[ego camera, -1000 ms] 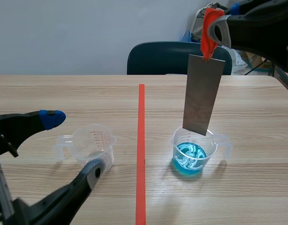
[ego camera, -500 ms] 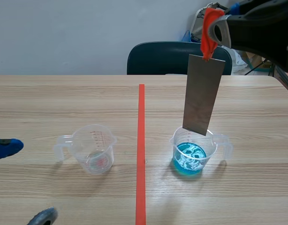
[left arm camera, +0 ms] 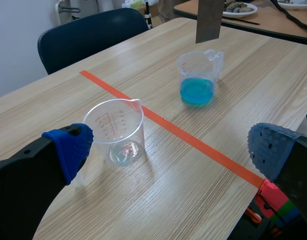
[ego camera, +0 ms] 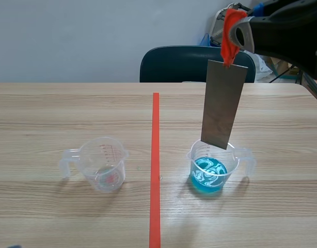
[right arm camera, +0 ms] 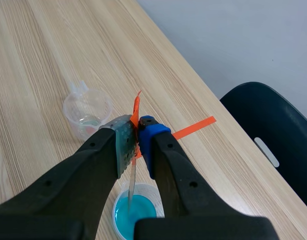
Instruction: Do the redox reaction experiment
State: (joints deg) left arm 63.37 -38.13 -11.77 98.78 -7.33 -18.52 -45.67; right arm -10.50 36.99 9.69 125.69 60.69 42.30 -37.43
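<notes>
My right gripper is high over the table's right half, shut on the red-taped top of a grey metal plate. The plate hangs upright, its lower edge just above a clear cup of blue liquid. The right wrist view shows the plate edge-on below my gripper, over the blue cup. An almost empty clear cup stands left of the tape line. My left gripper is open, with that clear cup just ahead of its left finger. The left arm is out of the scene view.
A dark blue chair stands behind the table's far edge, with clutter behind it at the right. The left wrist view shows the table's near edge by the right finger and a second table with dishes beyond the blue cup.
The left arm has drawn back toward the lower left and left the scene view. The right gripper and the hanging plate have not moved.
</notes>
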